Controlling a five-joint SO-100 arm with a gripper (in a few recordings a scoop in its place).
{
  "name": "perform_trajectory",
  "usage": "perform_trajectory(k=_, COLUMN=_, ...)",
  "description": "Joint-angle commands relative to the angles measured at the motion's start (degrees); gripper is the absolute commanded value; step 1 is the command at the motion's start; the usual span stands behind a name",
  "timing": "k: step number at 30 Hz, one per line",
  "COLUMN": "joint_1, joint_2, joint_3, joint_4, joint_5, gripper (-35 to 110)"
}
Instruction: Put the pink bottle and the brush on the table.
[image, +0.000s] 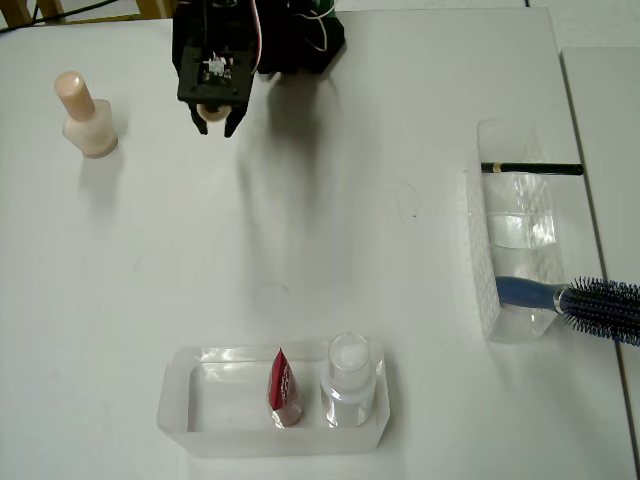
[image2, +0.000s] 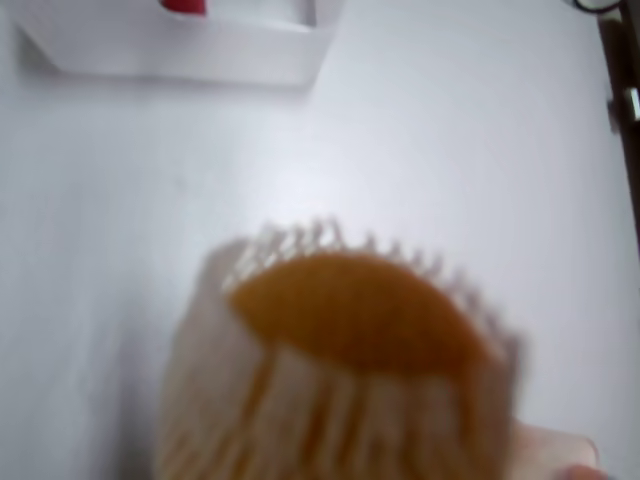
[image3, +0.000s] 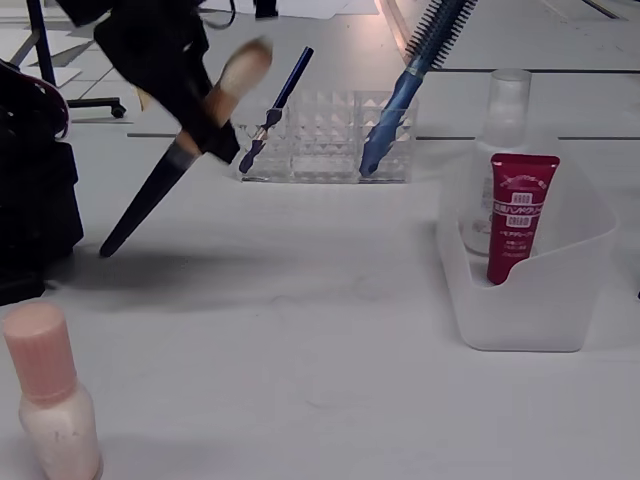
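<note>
Nearest the lens in the wrist view are the cream bristles of the makeup brush (image2: 345, 380), blurred, low in the frame. In the fixed view my tool (image3: 205, 120) is closed on its tan middle at upper left, the black handle slanting down-left with its tip at or just above the bench (image3: 320, 300); I cannot tell if it touches. I judge the step is laying the brush down: lower until the handle rests, tilt it flat, then let go so it does not roll.

Left to right in the overhead view:
- one pink bottle (image: 85, 115), upright on the bench at upper left
- one clear tray (image: 190, 425) with one red sachet (image: 283, 388) and one clear white-capped bottle (image: 349, 375)
- one clear organiser (image: 515, 250) with one thin black pencil (image: 530, 168) and one blue hairbrush (image: 590, 303)
</note>
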Motion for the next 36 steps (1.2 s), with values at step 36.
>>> perform_trajectory(k=36, joint_1=28.7, joint_2=-19.8, joint_3=11.8, joint_4=-21.9, joint_5=-24.3, gripper=0)
